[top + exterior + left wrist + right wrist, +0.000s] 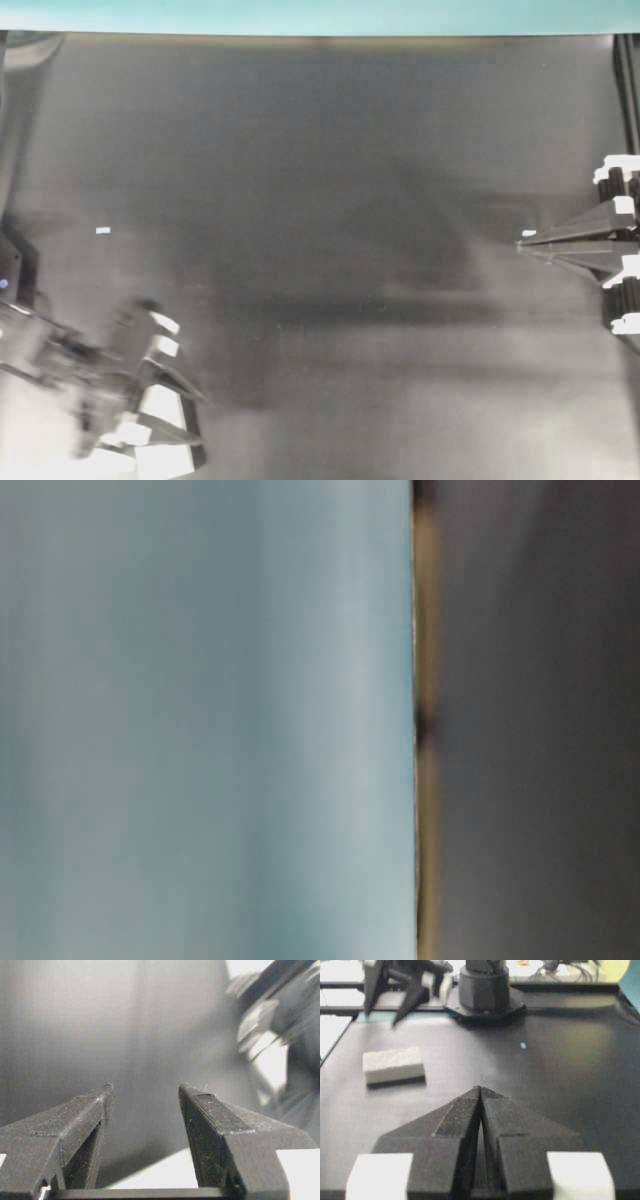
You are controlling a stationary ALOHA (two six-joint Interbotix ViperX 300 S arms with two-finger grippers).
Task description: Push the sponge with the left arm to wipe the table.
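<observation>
The white sponge (393,1065) lies flat on the black table (560,1075), near its left side in the right wrist view. In the overhead view it shows as white patches (165,460) under the left gripper (202,421), at the bottom left. The left arm is motion-blurred. Its gripper is open and empty, raised above the sponge, and it also shows in the right wrist view (381,1017). In the left wrist view the gripper (145,1089) has wide-apart jaws with a white patch (165,1175) below, probably the sponge. The right gripper (520,240) is shut and empty at the right edge; its own wrist view shows it too (481,1088).
A tiny pale-blue fleck (103,230) lies on the table at the left; it also shows in the right wrist view (522,1045). The left arm's base (484,987) stands at the far end. A teal border (300,15) runs along the top. The table-level view is only blur.
</observation>
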